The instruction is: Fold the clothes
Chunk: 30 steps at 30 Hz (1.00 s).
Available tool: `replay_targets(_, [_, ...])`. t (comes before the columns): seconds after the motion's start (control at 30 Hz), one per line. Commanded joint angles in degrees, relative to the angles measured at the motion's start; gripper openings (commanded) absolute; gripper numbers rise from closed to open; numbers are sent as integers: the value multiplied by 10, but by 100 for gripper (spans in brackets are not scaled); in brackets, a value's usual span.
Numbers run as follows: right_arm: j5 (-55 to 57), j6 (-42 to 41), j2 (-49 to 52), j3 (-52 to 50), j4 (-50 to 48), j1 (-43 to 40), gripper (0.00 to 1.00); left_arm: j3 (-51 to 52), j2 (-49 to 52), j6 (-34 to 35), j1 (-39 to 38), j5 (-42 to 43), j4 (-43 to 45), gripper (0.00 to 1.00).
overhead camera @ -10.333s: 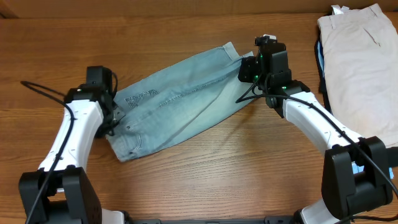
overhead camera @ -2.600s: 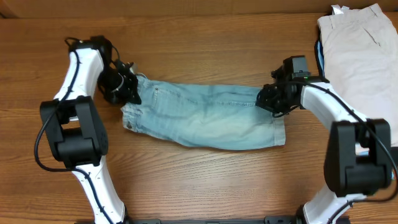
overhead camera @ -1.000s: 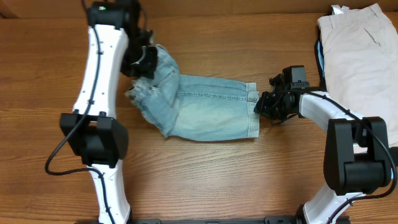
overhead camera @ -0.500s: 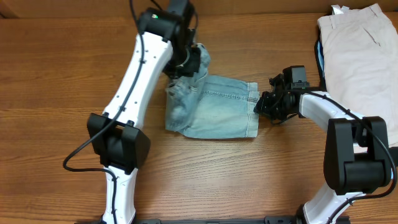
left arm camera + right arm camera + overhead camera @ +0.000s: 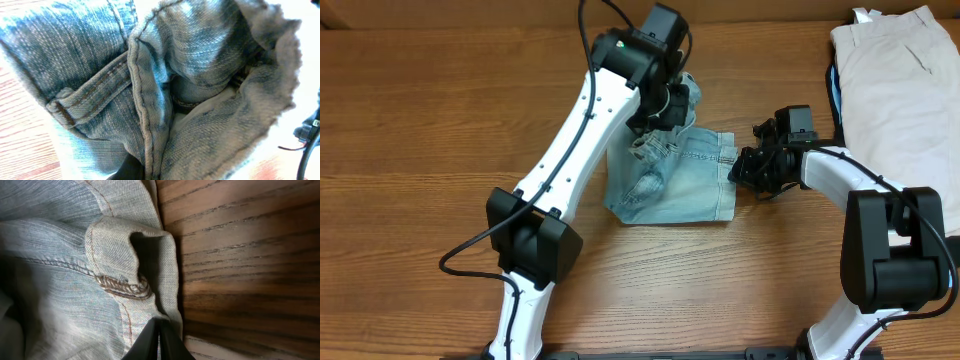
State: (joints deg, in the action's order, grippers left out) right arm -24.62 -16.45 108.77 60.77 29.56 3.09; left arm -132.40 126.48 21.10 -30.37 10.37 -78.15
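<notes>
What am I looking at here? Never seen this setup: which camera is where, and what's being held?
Two white robot arms work at a wooden table. The wide picture comes from a fixed camera overhead, and the two close-ups come from a camera on each wrist. A pair of light-blue denim jeans lies partly folded mid-table. The left tool is shut on one end of the jeans, raised above the rest. Its close-up shows mostly bunched denim. The right tool pinches the edge at the other end, low on the table. Beige trousers lie off to the side, away from both tools.
</notes>
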Motion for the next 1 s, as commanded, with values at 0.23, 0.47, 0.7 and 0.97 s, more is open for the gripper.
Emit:
replay_targets(0.23, [9, 4, 27, 5, 25, -3, 70, -16, -2, 12, -7, -13, 3, 100])
replay_targets(0.47, [-10, 2, -23, 43, 106, -47, 94, -32, -6, 6, -4, -108, -16, 100])
replay_targets(0.7, [-70, 33, -41, 50, 127, -67, 96, -131, -7, -15, 30, -188, -104, 100])
replay_targets(0.97, [-115, 107, -82, 111, 159, -55, 96, -173, -7, -33, 109, -196, -148, 100])
